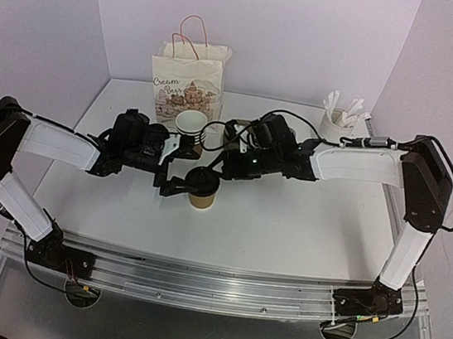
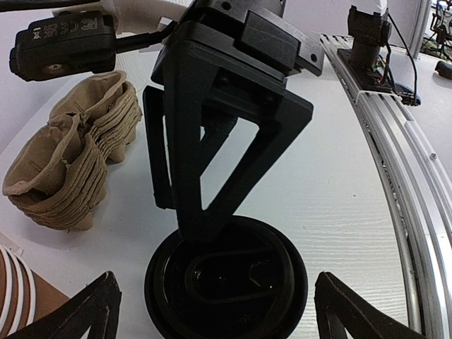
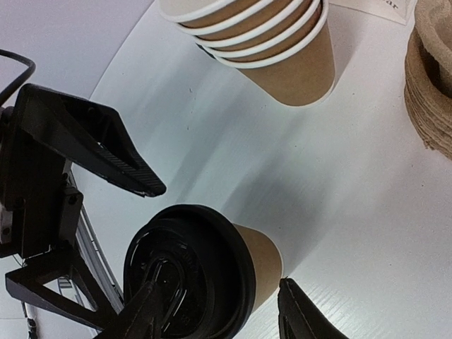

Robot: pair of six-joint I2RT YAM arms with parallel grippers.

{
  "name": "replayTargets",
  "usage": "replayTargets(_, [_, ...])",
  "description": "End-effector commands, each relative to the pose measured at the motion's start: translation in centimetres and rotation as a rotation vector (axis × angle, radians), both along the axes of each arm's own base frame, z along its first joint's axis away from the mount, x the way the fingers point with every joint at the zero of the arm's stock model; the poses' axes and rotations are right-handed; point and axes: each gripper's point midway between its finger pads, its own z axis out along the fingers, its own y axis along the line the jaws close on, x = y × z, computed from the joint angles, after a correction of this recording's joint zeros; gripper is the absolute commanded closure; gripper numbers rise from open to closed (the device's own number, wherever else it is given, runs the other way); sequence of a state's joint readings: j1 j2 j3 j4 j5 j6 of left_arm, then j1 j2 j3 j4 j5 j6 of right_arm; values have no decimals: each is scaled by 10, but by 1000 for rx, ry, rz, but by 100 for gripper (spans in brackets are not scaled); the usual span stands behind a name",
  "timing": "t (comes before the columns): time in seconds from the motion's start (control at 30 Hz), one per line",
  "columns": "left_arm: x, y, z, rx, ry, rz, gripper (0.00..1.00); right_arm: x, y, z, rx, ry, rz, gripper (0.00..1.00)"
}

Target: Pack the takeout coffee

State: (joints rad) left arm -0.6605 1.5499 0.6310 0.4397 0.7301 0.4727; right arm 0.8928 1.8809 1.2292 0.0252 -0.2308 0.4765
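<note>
The takeout coffee (image 1: pixel 204 190) is a brown paper cup with a black lid, upright mid-table. From above, the lid (image 2: pixel 226 282) fills the low centre of the left wrist view. My left gripper (image 2: pixel 222 314) is open, its fingertips (image 2: pixel 92 311) wide on either side of the lid and clear of it. My right gripper (image 3: pixel 219 314) reaches in from the right, open. One of its fingers (image 3: pixel 141 311) lies over the lid top; the other stands beside the cup wall (image 3: pixel 261 258). In the top view both grippers, left (image 1: pixel 183 172) and right (image 1: pixel 214 168), meet at the cup.
A stack of lidless brown cups (image 1: pixel 190 125) (image 3: pixel 261 42) stands just behind the coffee. A printed paper bag (image 1: pixel 185 89) with handles stands at the back. Stacked pulp carriers (image 2: pixel 70 169) (image 3: pixel 431 78) lie nearby. A white cup of packets (image 1: pixel 337 121) sits back right.
</note>
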Motion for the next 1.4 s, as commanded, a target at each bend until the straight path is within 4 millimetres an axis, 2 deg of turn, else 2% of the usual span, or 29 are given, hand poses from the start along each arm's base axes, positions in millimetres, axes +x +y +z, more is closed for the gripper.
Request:
replayTargets(0.0, [7,-9,5,-19,-5,-16,5,4,2,21,54,-40,-25,47])
replayTargets(0.2, [5,-13,-5,0,12,-42,5,2,4,12,61,-32,-36,47])
replayTargets(0.43, [9,-17,-12,14,37,-23,9,-2,5,-3,55,-3,-50,47])
replayTargets(0.7, [5,-21,14,-43,17,-55,9,-3,4,-12,35,-3,-76,49])
replayTargets(0.9, [16,-23,8,-17,18,-14,10,-4,5,-14,33,0,-71,50])
replayTargets(1.03, [18,-25,13,-22,7,-16,12,-5,6,-16,31,1,-68,51])
replayTargets(1.37, [7,-22,-22,88,5,-59,15,-6,7,-19,26,9,-72,51])
